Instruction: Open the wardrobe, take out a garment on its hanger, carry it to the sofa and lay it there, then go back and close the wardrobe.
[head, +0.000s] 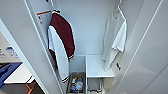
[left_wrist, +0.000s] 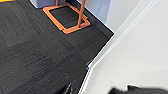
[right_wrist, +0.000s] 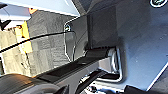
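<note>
Now facing the tall white wardrobe (head: 147, 47), doors open; plain white garment (head: 116, 37) hanging far right on slim whitish hanger (head: 119, 10). Take-out step; needs a reach to the hanger. Claw state impossible to tell.

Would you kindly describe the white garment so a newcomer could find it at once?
Look inside the open white wardrobe. Two garments hang there; the garment is on the right side, above a white shelf. It is plain white all over, unlike the maroon jacket with white sleeves on the left.
</note>
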